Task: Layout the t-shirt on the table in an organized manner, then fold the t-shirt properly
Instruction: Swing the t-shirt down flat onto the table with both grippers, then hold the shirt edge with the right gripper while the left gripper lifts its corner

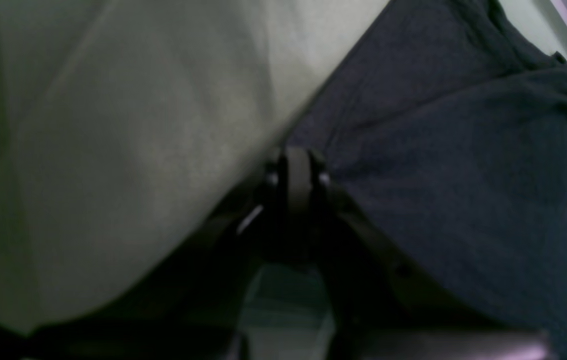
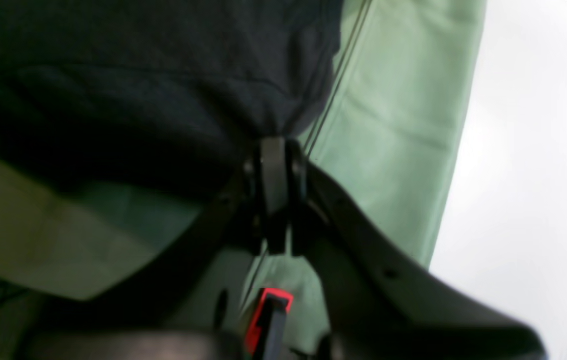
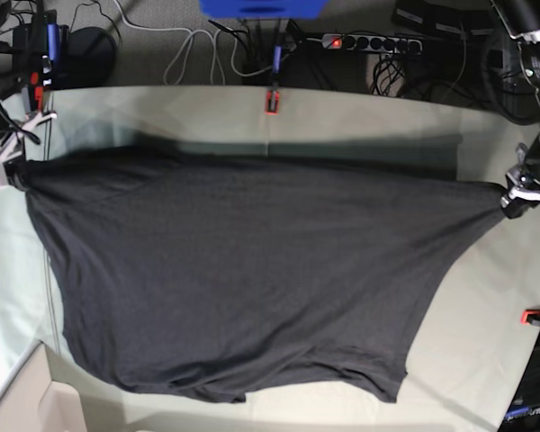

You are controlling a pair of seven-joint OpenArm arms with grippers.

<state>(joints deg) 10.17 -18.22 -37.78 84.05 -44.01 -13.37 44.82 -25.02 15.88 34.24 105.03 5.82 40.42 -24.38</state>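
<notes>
the t-shirt [image 3: 243, 270] lies across the table [image 3: 360, 126], a clamp [image 3: 272, 102] behind it at the far edge.

- You see the t-shirt [image 3: 234, 270] as soft, matt charcoal cotton knit, its fine weave visible up close [image 1: 463, 175] and free of any sheen.
- Your tabletop [image 3: 360, 135] wears a pale grey-green cloth, matt and faintly creased, with a stitched seam showing in the right wrist view [image 2: 398, 125].
- Your left pincer [image 1: 297, 172] looks like dark moulded plastic, smooth with a dull gloss, small bright metal fasteners at its sides.
- Your right pincer [image 2: 273, 165] shows the same smooth black plastic, semi-matt.
- The clamp [image 3: 272, 102] at the far edge reads as glossy red-orange plastic.
- The power strip [image 3: 373, 42] beyond is hard black plastic.
</notes>
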